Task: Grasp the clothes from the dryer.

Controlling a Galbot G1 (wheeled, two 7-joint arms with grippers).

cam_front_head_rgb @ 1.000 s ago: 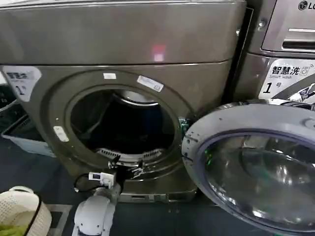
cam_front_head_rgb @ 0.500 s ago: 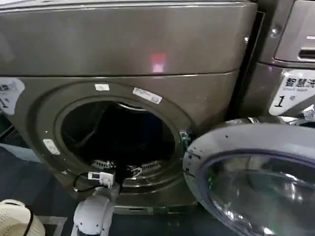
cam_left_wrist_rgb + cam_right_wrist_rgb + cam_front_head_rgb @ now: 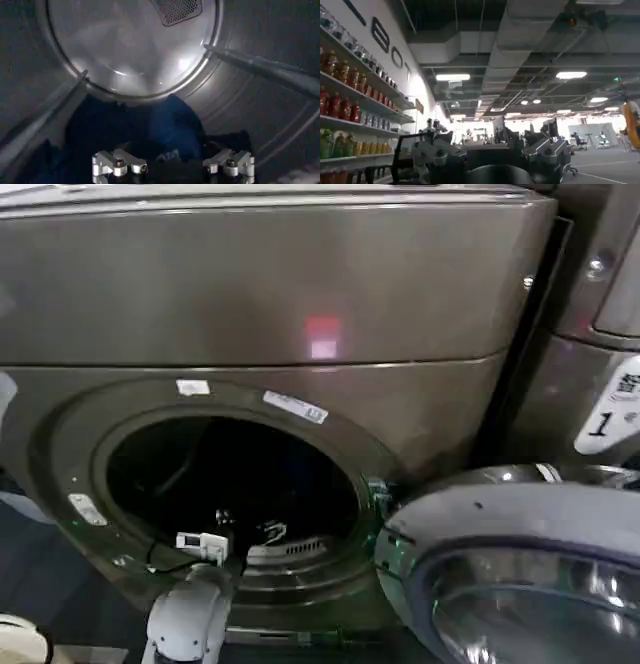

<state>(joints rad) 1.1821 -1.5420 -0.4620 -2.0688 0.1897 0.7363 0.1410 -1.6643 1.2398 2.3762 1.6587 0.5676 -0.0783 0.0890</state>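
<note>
Reaching through the open porthole of the dryer point(image 3: 300, 294), the left gripper point(image 3: 245, 529) sits just past the lower lip of the opening, and the main risk I see is a closing that catches nothing: in the left wrist view its two fingers point(image 3: 119, 164) stand wide apart with nothing between them, and the dark blue clothes point(image 3: 165, 125) lie heaped on the drum floor just ahead of them, apparently not yet touched. If the jaws shut from here they may pinch only a loose fold or air, and a thin fold could slip out on the way back. A second hazard is the arm point(image 3: 185, 624) itself, which rises from below and crosses the rim of the opening closely; any sideways drift could scrape the grey door seal or snag the white cable fitting on the wrist. The drum ribs point(image 3: 270, 70) angle in on both sides, so a push deeper could also knock a finger against one. The glass door point(image 3: 510, 574) hangs open on the robot's right, apart from the working arm. The right gripper point(image 3: 495, 155) is parked facing the room, its fingers spread with nothing held.
</note>
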